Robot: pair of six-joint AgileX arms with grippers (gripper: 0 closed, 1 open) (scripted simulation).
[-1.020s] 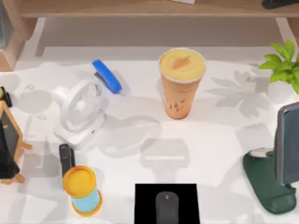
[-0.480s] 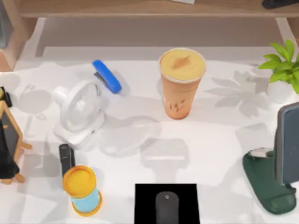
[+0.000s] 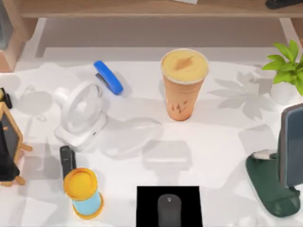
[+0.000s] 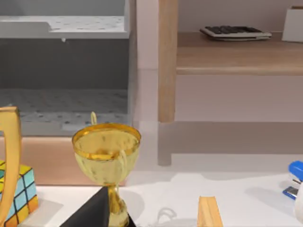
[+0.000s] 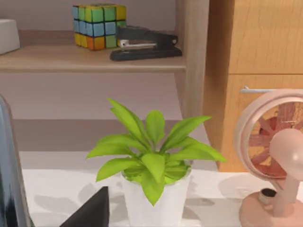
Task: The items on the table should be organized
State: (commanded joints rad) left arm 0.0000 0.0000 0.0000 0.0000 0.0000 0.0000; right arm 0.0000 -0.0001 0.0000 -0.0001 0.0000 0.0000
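Note:
The tall orange drink cup (image 3: 183, 85) with its yellow-orange lid stands upright at the back middle of the white table (image 3: 222, 151). A small dark grey mouse (image 3: 169, 210) lies on a black mat (image 3: 147, 198) at the front edge. At the right, the grey-blue slab (image 3: 291, 144) leans upright on a dark green stand (image 3: 267, 184); its edge also appears in the right wrist view (image 5: 9, 175). A dark wedge of my left gripper (image 4: 99, 213) sits low in the left wrist view, and one of my right gripper (image 5: 90, 213) low in the right wrist view. Neither touches an item.
A white desk fan (image 3: 80, 113) and a blue stapler (image 3: 108, 77) sit at the left, with a small black object (image 3: 67, 161) and a yellow-lidded blue cup (image 3: 84, 191) in front. A small easel (image 3: 9, 146) stands at the left edge and a potted plant (image 3: 286, 71) at the back right. The wooden shelf (image 3: 142, 8) runs along the back.

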